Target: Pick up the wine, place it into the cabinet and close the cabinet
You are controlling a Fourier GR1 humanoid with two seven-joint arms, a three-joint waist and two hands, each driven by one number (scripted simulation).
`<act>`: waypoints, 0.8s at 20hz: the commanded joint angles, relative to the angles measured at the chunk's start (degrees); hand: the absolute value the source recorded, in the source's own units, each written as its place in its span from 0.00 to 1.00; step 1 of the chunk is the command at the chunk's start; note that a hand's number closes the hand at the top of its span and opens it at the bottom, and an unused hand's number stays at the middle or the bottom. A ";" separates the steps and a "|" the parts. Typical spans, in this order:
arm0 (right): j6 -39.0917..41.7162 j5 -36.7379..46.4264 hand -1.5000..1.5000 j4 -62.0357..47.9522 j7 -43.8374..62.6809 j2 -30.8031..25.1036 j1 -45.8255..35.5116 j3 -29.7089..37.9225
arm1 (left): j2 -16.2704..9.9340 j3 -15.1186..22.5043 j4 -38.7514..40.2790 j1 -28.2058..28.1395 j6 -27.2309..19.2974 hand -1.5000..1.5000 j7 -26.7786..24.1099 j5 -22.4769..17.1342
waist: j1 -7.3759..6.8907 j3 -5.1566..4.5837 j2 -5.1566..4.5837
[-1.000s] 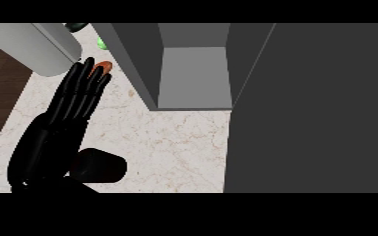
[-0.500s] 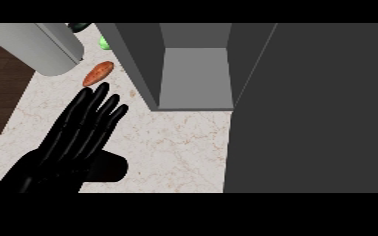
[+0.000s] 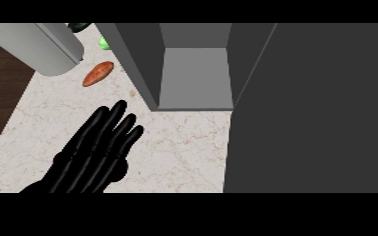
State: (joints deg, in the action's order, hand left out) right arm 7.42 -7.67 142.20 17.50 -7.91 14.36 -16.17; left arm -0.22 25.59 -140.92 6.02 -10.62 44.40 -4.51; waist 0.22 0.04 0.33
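Left hand [image 3: 92, 157] lies flat with straight fingers [image 3: 118, 111] beside the open cabinet [image 3: 196, 70].

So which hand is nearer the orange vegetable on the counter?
Left. The left hand, fingers straight, lies below the orange vegetable, apart from it. The right hand shows nowhere in the view.

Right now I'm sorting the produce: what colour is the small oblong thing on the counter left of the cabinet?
Orange-red; the oblong vegetable shows best in the head view.
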 commanded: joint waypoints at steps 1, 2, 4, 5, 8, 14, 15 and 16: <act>-0.26 -5.55 0.00 10.76 6.59 -2.28 0.82 3.77 | 0.21 5.14 -7.05 -2.73 -2.74 0.00 2.40 5.45 | -0.30 -0.01 0.00; -1.55 -2.71 0.00 12.66 6.61 -1.28 2.90 1.39 | 0.21 7.08 -8.42 -0.47 -5.09 0.00 6.22 6.97 | -0.06 0.03 0.22; -0.31 -3.31 0.00 10.28 3.69 -0.88 3.82 1.25 | 0.22 5.43 -7.62 4.34 -7.28 0.00 8.98 8.24 | 0.14 0.06 0.07; -2.86 1.44 0.00 11.59 7.58 0.18 1.23 -2.70 | -0.64 3.46 -9.67 1.32 -4.69 0.00 9.06 5.37 | -0.18 -0.06 0.01; -3.21 -0.92 0.00 13.84 9.51 -0.70 1.12 -1.13 | 0.01 7.68 -8.16 0.58 -6.73 0.00 7.46 10.24 | -0.30 -0.04 0.19; -3.35 -0.78 0.00 14.20 10.34 -1.87 1.39 -1.13 | -2.77 2.36 -11.58 3.28 -7.46 0.00 11.13 9.97 | -0.26 -0.03 0.36; -2.45 -1.59 0.00 10.97 6.82 -1.48 0.88 0.11 | -3.13 0.08 -12.30 3.89 -7.24 0.00 11.13 8.41 | -0.30 0.00 0.18; -3.10 -1.14 0.00 10.24 6.96 -0.90 1.44 -0.12 | -2.89 -1.26 -11.36 6.58 -8.13 0.00 14.76 8.65 | -0.15 0.03 0.08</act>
State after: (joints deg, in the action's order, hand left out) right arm 4.75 -5.95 143.69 21.21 -8.12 13.11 -17.32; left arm -2.01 27.26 -142.86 10.66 -17.53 53.63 0.93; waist -0.05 0.02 0.53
